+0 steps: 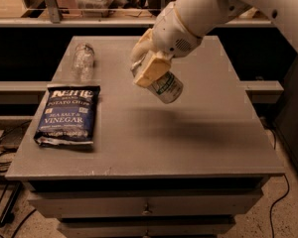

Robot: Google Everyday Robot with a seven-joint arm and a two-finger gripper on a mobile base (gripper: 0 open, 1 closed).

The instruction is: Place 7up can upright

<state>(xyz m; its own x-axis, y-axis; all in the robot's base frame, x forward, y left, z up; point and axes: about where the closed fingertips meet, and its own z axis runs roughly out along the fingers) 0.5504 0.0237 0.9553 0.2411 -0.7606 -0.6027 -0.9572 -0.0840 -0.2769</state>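
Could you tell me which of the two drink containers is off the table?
The 7up can, held tilted in the hand above the middle of the table; the clear plastic bottle lies on it.

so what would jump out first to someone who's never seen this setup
The gripper on the big white arm holds the 7up can tilted in the air above the middle of the grey table, casting a shadow below. At the left of the view a blue salt-and-vinegar chip bag lies flat on the table. A clear plastic bottle lies on its side behind it.
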